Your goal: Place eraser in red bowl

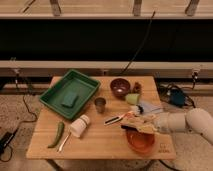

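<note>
Red bowl (141, 142) under shut gripper (131, 123)

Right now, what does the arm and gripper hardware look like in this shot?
One arm enters from the right: a thick, rounded, off-white tubular arm with a smooth shell, no cables or markings visible on it. It narrows toward the gripper, a small pale, beige-toned end piece with darker parts, sitting over the near-right part of the light wooden table, at the rim of the wide, shallow orange-red bowl.
</note>
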Tool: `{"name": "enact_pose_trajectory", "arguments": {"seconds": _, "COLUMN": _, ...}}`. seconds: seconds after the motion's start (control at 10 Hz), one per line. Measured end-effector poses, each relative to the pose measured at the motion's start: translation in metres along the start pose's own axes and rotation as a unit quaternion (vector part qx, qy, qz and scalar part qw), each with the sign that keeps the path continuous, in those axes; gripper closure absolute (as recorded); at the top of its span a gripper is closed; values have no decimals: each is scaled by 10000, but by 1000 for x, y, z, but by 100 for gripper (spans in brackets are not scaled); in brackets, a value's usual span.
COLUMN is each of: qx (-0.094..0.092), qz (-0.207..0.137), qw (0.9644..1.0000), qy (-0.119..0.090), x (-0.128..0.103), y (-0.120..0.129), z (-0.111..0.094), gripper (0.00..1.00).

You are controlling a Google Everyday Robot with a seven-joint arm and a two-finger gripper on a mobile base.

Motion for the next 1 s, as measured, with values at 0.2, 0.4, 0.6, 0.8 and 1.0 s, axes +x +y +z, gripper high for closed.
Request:
{"name": "enact_pose_trajectory", "arguments": {"seconds": 0.2, "qx": 74, "qz": 59, "qw": 9999, "qy": -34, "x": 10, "y": -2, "z": -6, "gripper": 100}}
{"name": "enact_pose_trajectory", "arguments": {"seconds": 0.4, "qx": -31, "qz": -43, "qw": 9999, "qy": -107, "x": 22, "y": 0, "z": -5, "gripper": 90}}
{"name": "enact_pose_trajectory", "arguments": {"seconds": 0.6, "qx": -213, "qz": -226, "qw": 9993, "qy": -193, "x": 26, "y": 4, "z": 3, "gripper": 73}}
{"name": "enact_pose_trajectory", "arguments": {"seconds": 0.8, "qx": -375, "qz": -418, "qw": 9980, "qy": -276, "x": 28, "y": 9, "z": 12, "gripper": 51}}
{"name": "enact_pose_trajectory", "arguments": {"seconds": 1.0, "qx": -442, "qz": -515, "qw": 9973, "qy": -267, "x": 29, "y": 10, "z": 18, "gripper": 31}}
